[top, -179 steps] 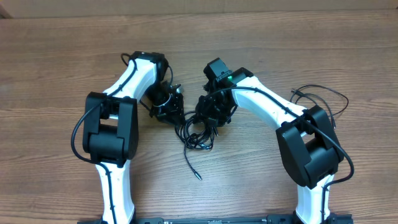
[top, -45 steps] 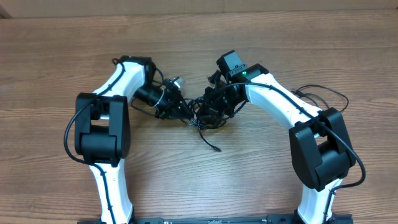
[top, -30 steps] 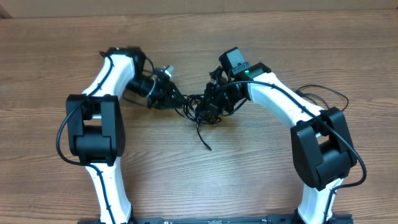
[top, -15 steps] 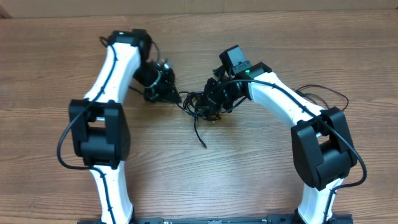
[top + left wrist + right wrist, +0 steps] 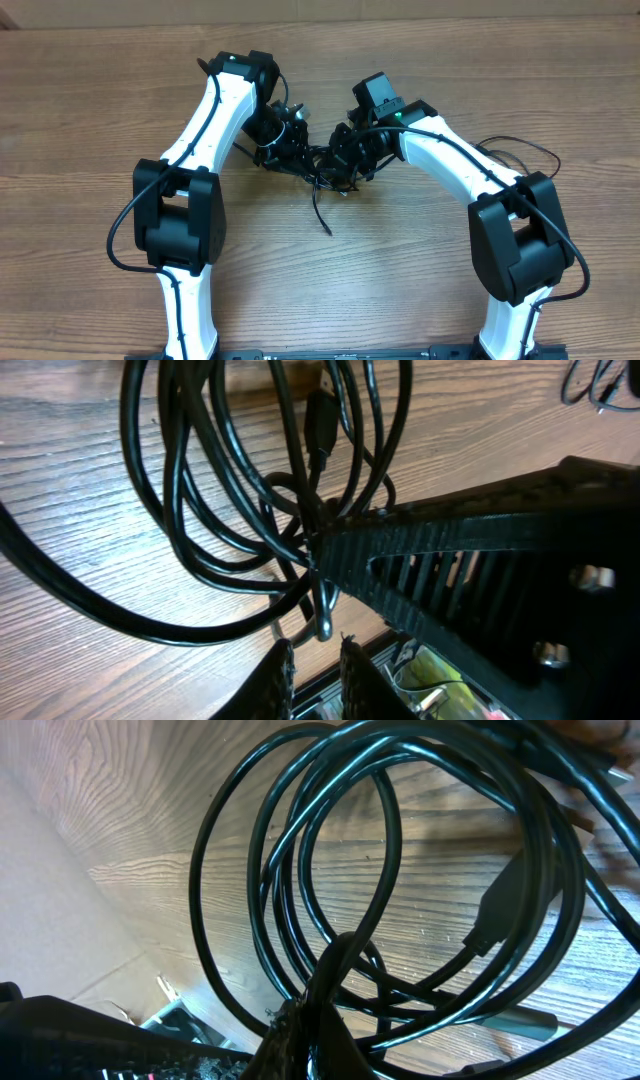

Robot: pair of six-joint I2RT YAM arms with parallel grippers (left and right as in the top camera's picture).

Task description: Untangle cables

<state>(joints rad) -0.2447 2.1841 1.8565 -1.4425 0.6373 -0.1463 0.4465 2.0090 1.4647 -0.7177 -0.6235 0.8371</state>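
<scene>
The cables (image 5: pixel 322 178) are a bundle of thin black loops at the table's middle, with one loose tail (image 5: pixel 322 215) trailing toward the front. My right gripper (image 5: pixel 342 165) is shut on several strands; in the right wrist view the coils (image 5: pixel 390 840) fan out from its pinched fingertips (image 5: pixel 318 1010), with a black plug (image 5: pixel 500 910) among them. My left gripper (image 5: pixel 298 157) sits just left of the bundle. Its jaws (image 5: pixel 315 652) stand a narrow gap apart with nothing between them. A silvery plug tip (image 5: pixel 325 622) hangs just beyond them, below the loops (image 5: pixel 200 510).
Another thin black cord (image 5: pixel 515 150) lies in loose loops on the wooden table (image 5: pixel 100 120) behind my right arm's elbow. The right gripper's big black finger (image 5: pixel 470 550) fills the right half of the left wrist view, close to my left jaws.
My left arm swung from the left back in toward the bundle, and its jaws narrowed, then parted slightly. The right gripper closed and moved a little up and sideways.
</scene>
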